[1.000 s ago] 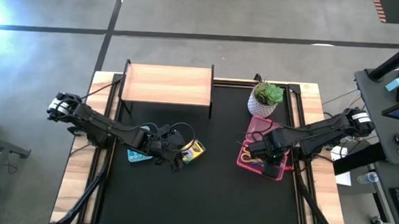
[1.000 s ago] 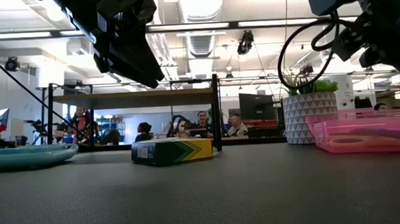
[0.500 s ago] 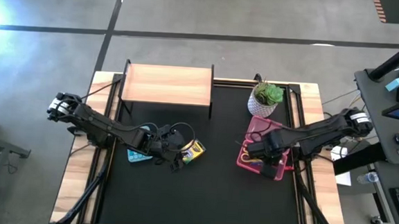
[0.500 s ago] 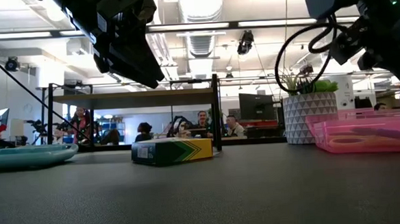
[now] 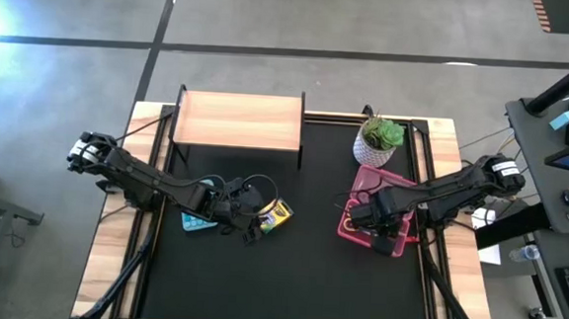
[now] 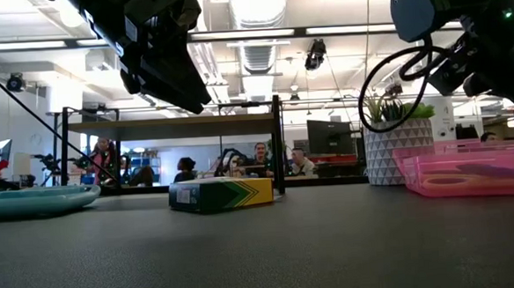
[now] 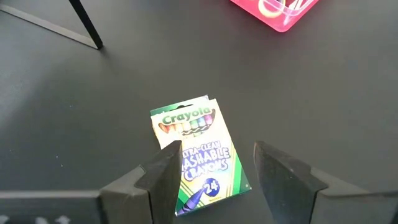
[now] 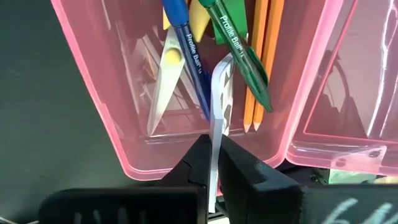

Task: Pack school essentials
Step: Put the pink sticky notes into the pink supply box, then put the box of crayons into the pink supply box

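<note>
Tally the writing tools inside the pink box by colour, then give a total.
Blue pen: 1
Green pen: 1
Orange pencils: 2
Total: 4, all lying in the pink box.

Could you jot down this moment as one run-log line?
left gripper: open above crayon box | right gripper: shut, over pink bin | bin: pens, pencils, scissors

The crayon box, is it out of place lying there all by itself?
A little. The Crayola crayon box lies flat and askew on the black mat, apart from the pink box that holds the pens, pencils and scissors. The open left gripper hangs over it.
</note>
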